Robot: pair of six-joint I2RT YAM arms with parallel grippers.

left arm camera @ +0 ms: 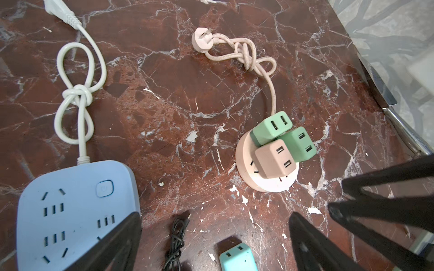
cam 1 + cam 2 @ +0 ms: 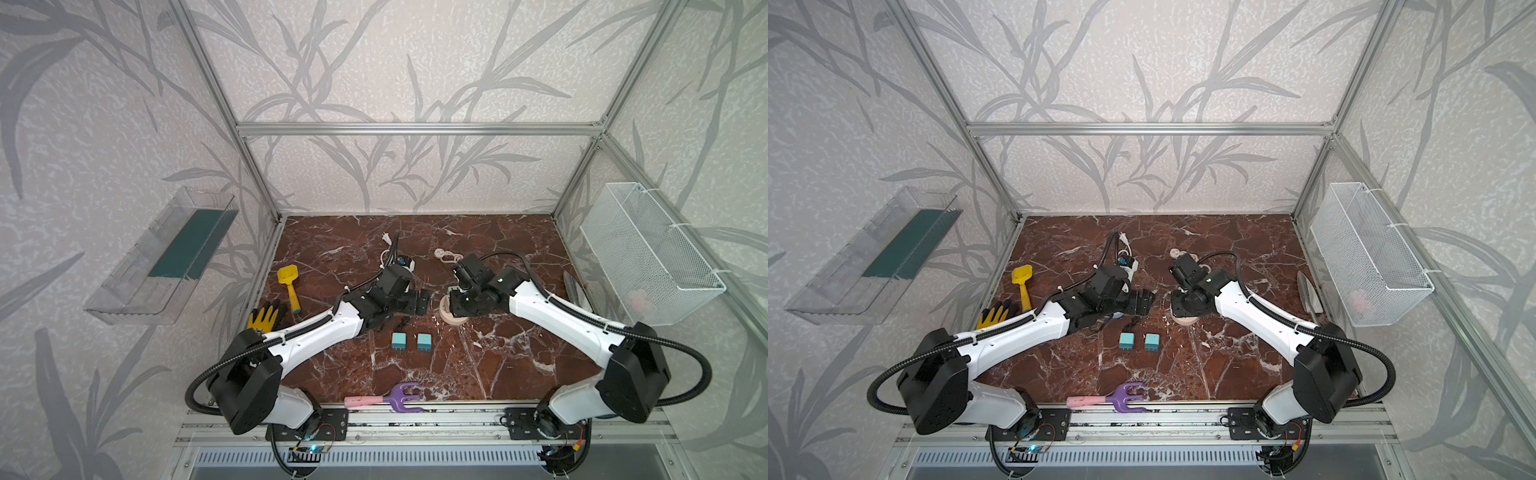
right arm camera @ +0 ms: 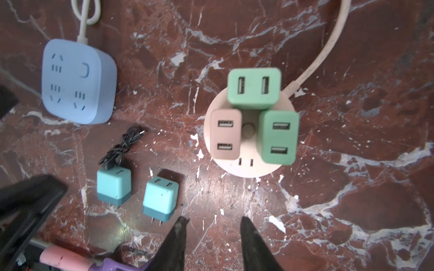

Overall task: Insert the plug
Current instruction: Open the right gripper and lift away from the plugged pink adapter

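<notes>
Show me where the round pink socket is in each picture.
Top view: round pink socket right of centre, partly under the right arm.
Top view: same place, again partly covered.
Left wrist: in full, three chargers plugged in.
Right wrist: seen from above, near two loose teal chargers.
Shared landmark: its pink cord.

Table point(image 3: 352, 187) red-brown, white-veined; square socket point(image 3: 77, 82) blue; round socket point(image 3: 244, 170) pink; loose plugs point(image 3: 114, 185) teal.
</notes>
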